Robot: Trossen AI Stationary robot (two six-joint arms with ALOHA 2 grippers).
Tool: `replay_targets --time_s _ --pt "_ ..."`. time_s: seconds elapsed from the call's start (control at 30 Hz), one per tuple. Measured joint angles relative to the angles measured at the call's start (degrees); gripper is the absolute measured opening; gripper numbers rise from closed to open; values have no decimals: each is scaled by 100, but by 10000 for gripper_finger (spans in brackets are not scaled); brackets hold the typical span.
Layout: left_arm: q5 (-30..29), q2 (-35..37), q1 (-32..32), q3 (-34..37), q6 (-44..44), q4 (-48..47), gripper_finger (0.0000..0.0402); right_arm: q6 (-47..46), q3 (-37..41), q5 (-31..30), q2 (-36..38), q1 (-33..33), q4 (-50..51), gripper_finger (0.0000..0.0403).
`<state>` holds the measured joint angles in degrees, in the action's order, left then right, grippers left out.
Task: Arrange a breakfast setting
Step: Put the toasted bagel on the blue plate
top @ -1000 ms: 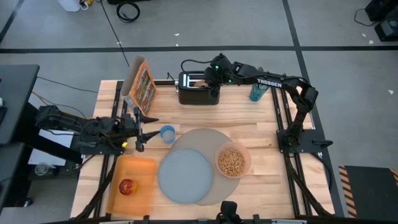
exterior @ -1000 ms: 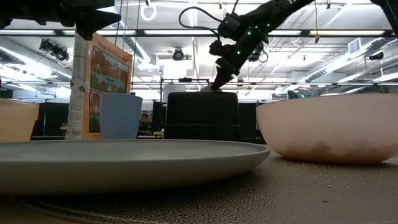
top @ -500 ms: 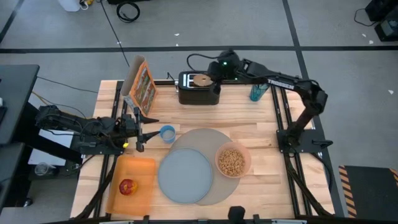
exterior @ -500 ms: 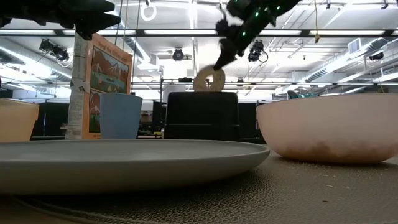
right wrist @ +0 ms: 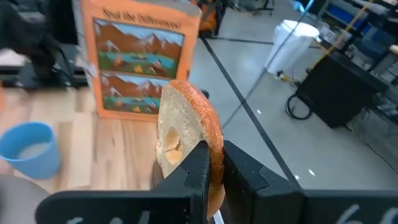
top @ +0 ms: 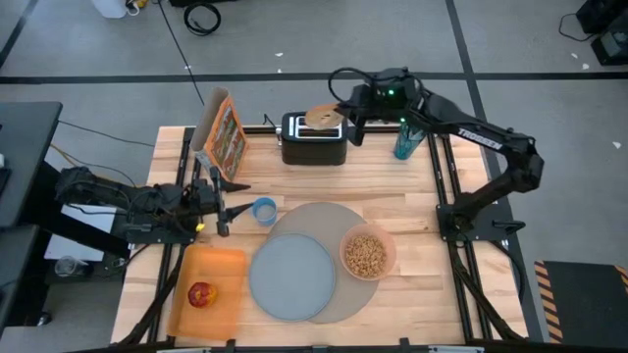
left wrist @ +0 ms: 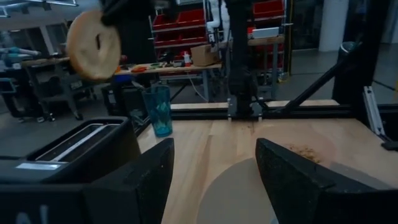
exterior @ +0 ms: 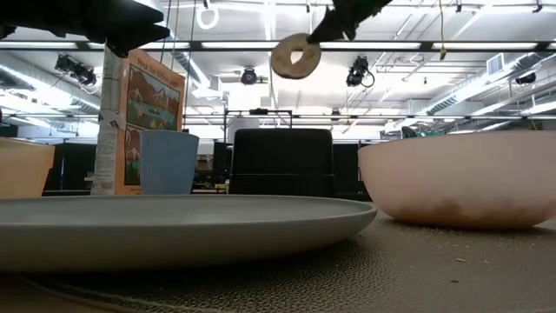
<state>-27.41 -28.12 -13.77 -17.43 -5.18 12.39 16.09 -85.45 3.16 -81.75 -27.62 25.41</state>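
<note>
Tabletop far edge: right gripper (top: 345, 111) pinches the toasted bagel (top: 325, 117) above the black toaster (top: 312, 143). Blue-grey plate (top: 291, 277) lies nearer, slightly left; left gripper (top: 232, 203) waits, fingers wide.

Matt black toaster (top: 313, 141), pale wood table (top: 412, 186), woven grey mat (top: 345, 297).

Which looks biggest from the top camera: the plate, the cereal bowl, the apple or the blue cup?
Biggest to smallest in the high view:
1. blue-grey plate
2. pink bowl of cereal
3. red apple and blue cup: these two look about the same, so I won't rank them.
</note>
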Motion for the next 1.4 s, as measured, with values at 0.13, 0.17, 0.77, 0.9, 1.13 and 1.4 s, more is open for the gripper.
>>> replay_targets --time_s 0.13,0.17,0.77,0.9,1.13,1.4 --pt "4 -29 290 0 147 114 233 -113 0 316 68 151 -11 43" --pt "18 -67 384 0 150 183 233 -115 0 373 68 205 1 43" --pt "817 -1757 1324 -864 325 616 233 -217 2 323 -612 1585 -480 43" --pt "813 -1990 1435 -874 485 1028 233 -202 9 250 -825 1754 -512 43" --pt "1088 -2300 1579 -870 637 1149 233 -187 7 -136 -999 1955 -705 43" --pt "1088 -2455 1583 -870 602 1307 207 -202 7 -170 -1093 2003 -776 43"
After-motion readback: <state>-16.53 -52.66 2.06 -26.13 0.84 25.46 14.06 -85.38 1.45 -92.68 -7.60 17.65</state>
